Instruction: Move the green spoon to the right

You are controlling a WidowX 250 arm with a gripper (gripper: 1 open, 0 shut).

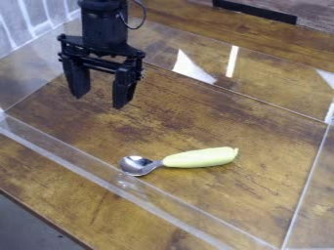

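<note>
The green spoon (183, 159) lies flat on the wooden table near the front, its yellow-green handle pointing right and its shiny silver bowl to the left. My gripper (101, 89) hangs at the upper left, well behind and left of the spoon. Its two black fingers point down and stand apart, open, with nothing between them.
A clear plastic wall (156, 203) runs along the table's front edge, with another clear wall (323, 156) at the right side. The wooden table (222, 107) stretches between gripper and spoon. White glare patches sit at the back middle.
</note>
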